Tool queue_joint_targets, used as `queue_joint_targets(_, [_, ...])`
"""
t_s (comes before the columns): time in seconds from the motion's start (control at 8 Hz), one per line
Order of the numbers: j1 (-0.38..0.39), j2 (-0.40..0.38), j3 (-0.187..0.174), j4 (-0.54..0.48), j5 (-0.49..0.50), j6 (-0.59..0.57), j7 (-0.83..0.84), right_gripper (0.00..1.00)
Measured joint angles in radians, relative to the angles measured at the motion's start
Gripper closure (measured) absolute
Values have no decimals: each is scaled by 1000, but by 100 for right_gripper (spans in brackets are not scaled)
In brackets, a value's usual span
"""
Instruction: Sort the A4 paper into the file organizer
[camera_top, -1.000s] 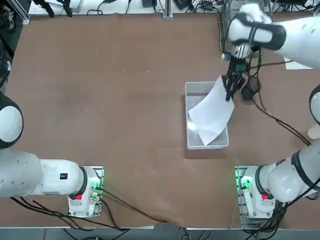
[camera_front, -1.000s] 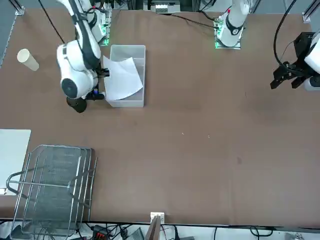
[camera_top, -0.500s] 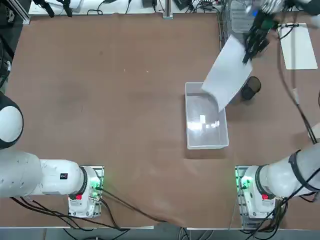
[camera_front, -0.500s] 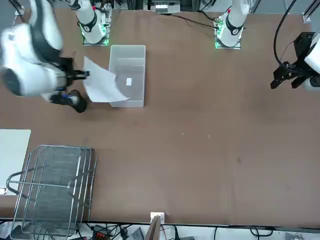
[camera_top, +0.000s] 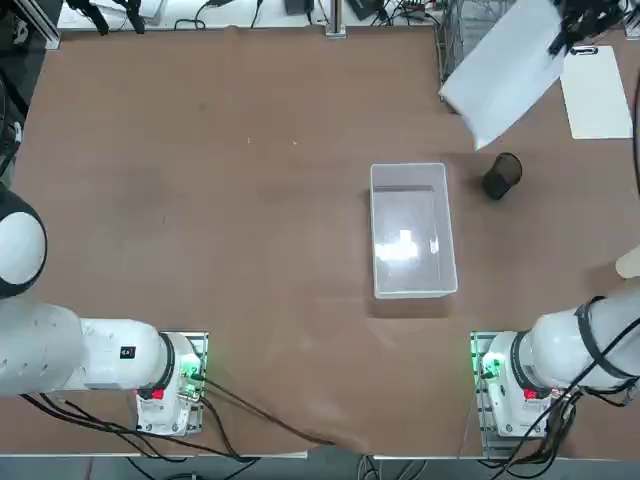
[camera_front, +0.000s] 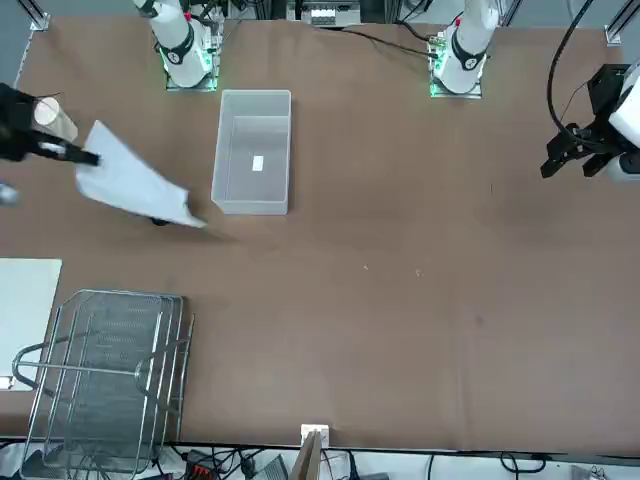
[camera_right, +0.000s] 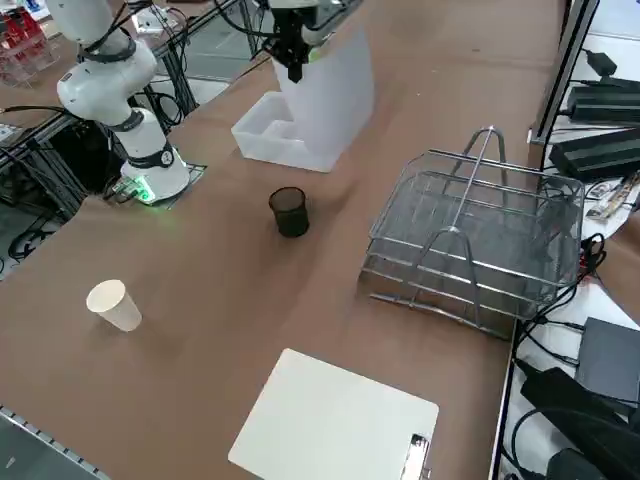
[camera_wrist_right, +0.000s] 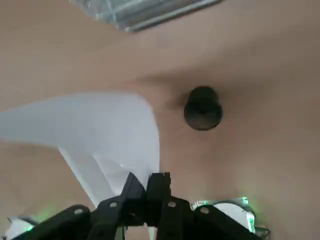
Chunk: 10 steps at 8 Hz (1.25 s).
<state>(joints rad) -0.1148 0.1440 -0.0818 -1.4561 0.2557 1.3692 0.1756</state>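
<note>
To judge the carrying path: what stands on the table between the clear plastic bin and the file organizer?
A small black mesh cup stands between the clear bin and the file organizer, seen in the right side view.

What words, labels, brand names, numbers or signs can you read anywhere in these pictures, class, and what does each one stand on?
None can be read.
A4 paper, held in the shut right pincer: blank, no print.
Clear plastic bin: a small white label lies inside it, too small to read.
White clipboard: blank.
Paper cup and black mesh cup: no markings visible.
File organizer: bare wire, no label.
</note>
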Motion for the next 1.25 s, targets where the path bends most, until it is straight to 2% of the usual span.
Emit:
queue_joint_targets(0.25, [-67,4,-1,27,19,90,25,98])
queue_joint_targets(0.62, [-143,5,-2,36,176,210,219,98])
queue_joint_targets(1.0, [-153,5,-1,40,310,356,444,98])
queue_joint_targets(1.25, [-156,3,2,42,350,390,483,98])
